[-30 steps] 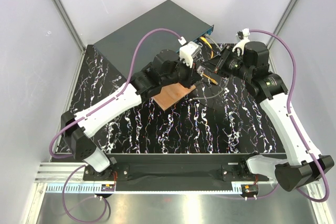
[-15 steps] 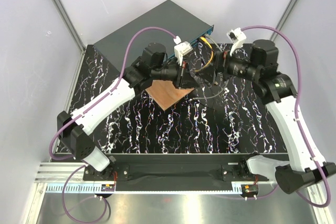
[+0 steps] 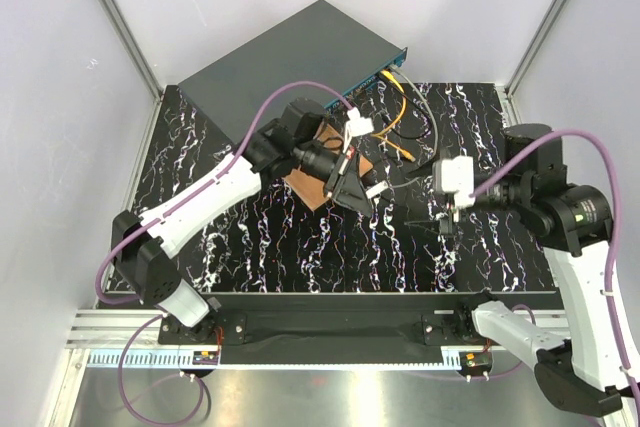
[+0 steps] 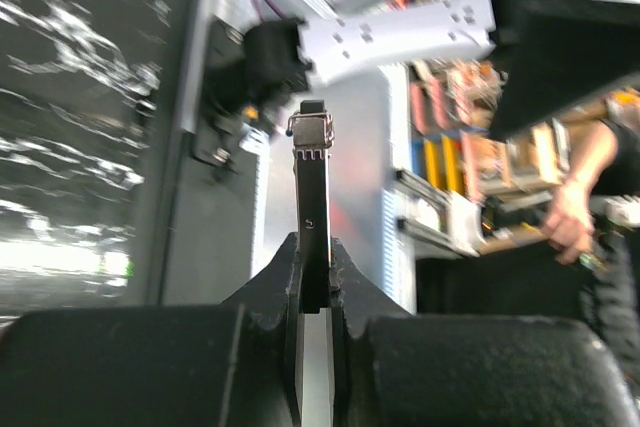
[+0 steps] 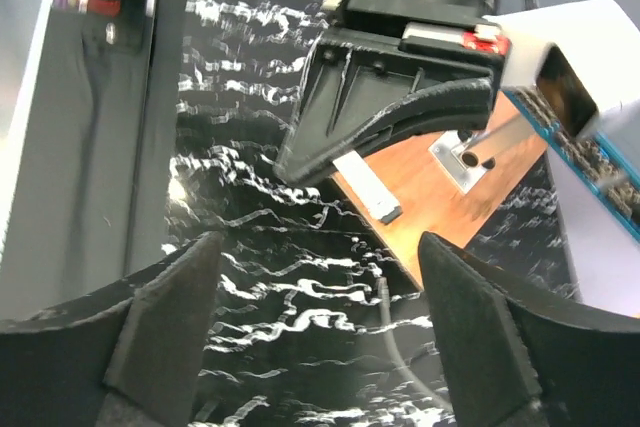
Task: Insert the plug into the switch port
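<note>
A: What changed over the last half second?

B: The right tool (image 5: 322, 247) has backed off toward the bench's (image 3: 400, 257) near edge. Fingers spread, empty. Before, it sat nose to nose with the left one.

A: And the left?

B: The left tool (image 4: 313, 272) is pinching the plug (image 4: 312, 197), metal tip sticking out ahead. It has swung over the brown board (image 5: 440, 192). The switch (image 3: 300, 52) sits behind it, well apart from the plug tip.

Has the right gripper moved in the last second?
Yes. The right gripper has pulled back from the switch's blue face toward the near edge of the table.
</note>
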`<move>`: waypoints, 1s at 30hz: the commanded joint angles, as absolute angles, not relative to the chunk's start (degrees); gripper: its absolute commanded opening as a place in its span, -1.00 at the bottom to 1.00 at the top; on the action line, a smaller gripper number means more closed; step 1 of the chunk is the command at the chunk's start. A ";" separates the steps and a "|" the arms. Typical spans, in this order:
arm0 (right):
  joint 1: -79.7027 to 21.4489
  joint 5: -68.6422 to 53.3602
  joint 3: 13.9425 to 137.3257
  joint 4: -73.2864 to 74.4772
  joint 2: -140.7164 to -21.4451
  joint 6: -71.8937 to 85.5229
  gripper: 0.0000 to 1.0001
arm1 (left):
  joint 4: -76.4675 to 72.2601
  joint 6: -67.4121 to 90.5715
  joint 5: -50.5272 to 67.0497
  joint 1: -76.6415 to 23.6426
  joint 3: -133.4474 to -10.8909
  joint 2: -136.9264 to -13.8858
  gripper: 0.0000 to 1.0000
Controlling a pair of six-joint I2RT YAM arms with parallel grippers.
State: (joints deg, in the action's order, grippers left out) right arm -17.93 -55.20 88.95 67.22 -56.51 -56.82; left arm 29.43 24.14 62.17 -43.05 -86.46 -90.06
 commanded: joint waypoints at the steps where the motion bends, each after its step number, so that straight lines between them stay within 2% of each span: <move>1: -18.02 -59.06 85.70 71.46 -55.64 -75.83 0.64 | 26.81 27.24 68.72 -44.73 -85.34 -88.68 -1.00; 3: -18.89 -59.59 84.55 71.11 -55.81 -78.39 0.51 | 25.50 28.56 69.34 -45.52 -84.55 -89.12 -1.00; 17: -27.42 -49.05 79.99 67.51 -58.01 -78.58 0.18 | 21.97 32.43 70.66 -47.11 -84.02 -90.62 -1.00; 19: -27.77 -48.43 79.37 64.87 -57.48 -76.21 0.16 | 21.97 32.17 70.58 -47.28 -83.94 -90.70 -1.00; 23: -28.21 -47.46 79.98 64.60 -57.92 -74.89 -0.04 | 22.41 31.55 70.58 -47.37 -84.99 -91.40 -1.00; 30: -28.65 -45.01 79.28 62.32 -58.01 -74.70 -0.18 | 22.76 31.64 70.22 -47.55 -85.17 -91.32 -1.00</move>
State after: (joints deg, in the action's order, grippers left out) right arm -27.90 -47.11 79.68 65.08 -58.37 -75.35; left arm 24.91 31.38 68.62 -47.24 -83.85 -91.31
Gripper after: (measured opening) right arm 0.421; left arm 0.094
